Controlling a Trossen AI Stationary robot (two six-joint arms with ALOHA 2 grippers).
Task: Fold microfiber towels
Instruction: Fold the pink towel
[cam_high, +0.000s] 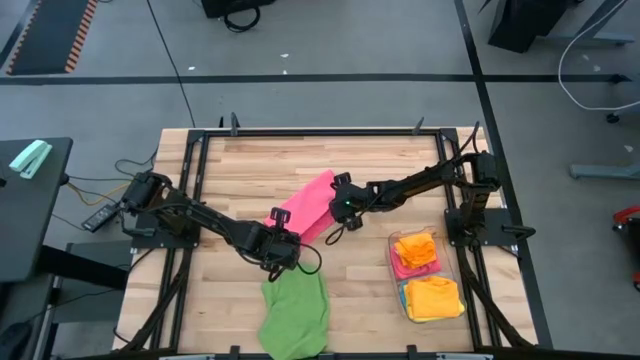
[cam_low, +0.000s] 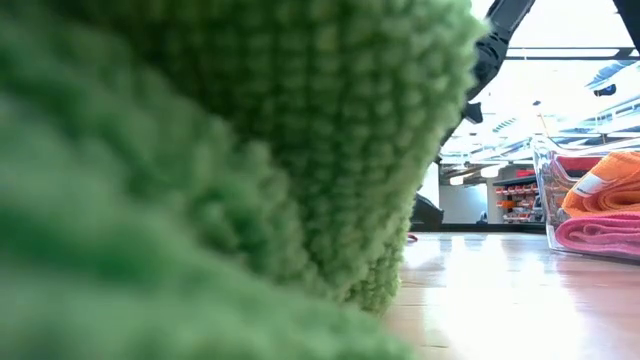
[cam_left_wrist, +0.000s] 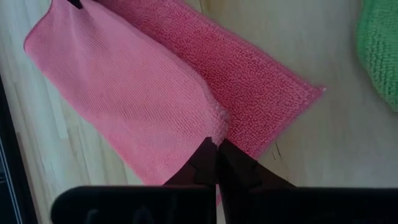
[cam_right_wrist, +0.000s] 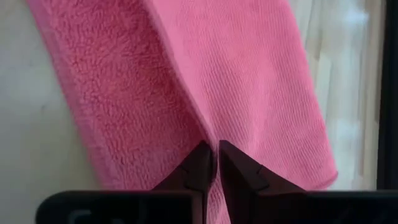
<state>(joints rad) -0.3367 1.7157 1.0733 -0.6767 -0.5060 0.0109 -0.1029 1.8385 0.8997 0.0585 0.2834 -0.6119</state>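
Note:
A pink microfiber towel (cam_high: 312, 203) lies slantwise mid-table on the wood, one smooth layer folded over a fluffy lower layer (cam_left_wrist: 261, 93). My left gripper (cam_high: 281, 226) is shut on its near-left end. At the towel's right side my right gripper (cam_high: 337, 206) is slightly open around its edge. Near the table's front edge lies a crumpled green towel (cam_high: 295, 310); it fills most of the low view (cam_low: 200, 160). My left gripper pinches the edge of the pink towel's upper layer (cam_left_wrist: 210, 132) between its two fingertips, slanting down from the table's left. The lower layer lies flat on the table beside the fingers. My right gripper has the upper layer's edge (cam_right_wrist: 209, 134) between its two slightly open fingertips, slanting down from the table's right. The fluffy lower layer (cam_right_wrist: 118, 93) spreads flat on the table beside them.
A clear plastic bin (cam_high: 428, 300) at the near right holds folded orange and pink towels (cam_high: 432, 297); its wall shows in the low view (cam_low: 548, 200). Bare wood (cam_high: 250, 165) lies far-left of the pink towel.

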